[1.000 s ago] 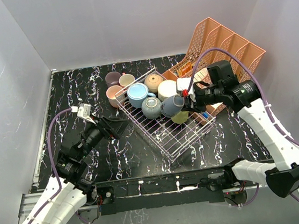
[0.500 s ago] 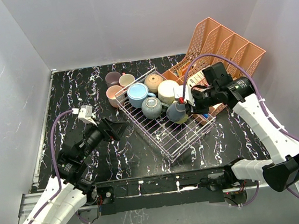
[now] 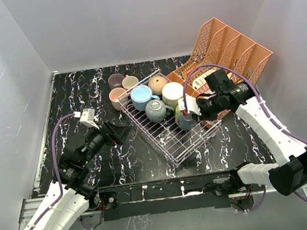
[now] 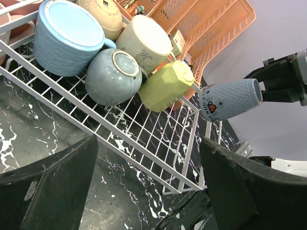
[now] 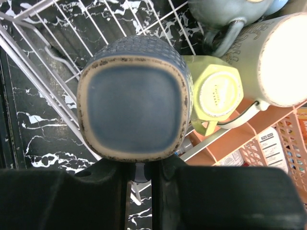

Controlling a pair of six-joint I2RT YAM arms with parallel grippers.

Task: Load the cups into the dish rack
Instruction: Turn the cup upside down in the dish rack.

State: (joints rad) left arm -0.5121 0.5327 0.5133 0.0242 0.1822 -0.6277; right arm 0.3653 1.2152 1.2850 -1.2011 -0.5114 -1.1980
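Observation:
The white wire dish rack [image 3: 155, 137] holds a light blue cup [image 3: 141, 97], a tan cup [image 3: 158, 84], a cream cup [image 3: 172, 92], a grey-blue cup [image 3: 156, 110] and a yellow-green cup [image 4: 166, 85]. My right gripper [image 3: 195, 110] is shut on a blue-grey dotted mug [image 3: 186, 121], base toward the wrist camera [image 5: 134, 108], held over the rack's right end beside the yellow-green cup [image 5: 216, 93]. A mauve cup [image 3: 116, 80], a white cup [image 3: 130, 82] and a pink cup [image 3: 117, 97] stand outside the rack's far left corner. My left gripper [image 3: 125, 130] is open and empty, left of the rack.
A salmon-pink lattice file organiser [image 3: 226, 48] leans at the back right, touching the rack's right side. Grey walls close in the black marbled table [image 3: 84, 95] on three sides. The rack's near corner [image 4: 192, 184] sits between my left fingers in the left wrist view.
My right gripper has carried the dotted mug down and slightly right, over the rack's right end. The left arm has barely moved.

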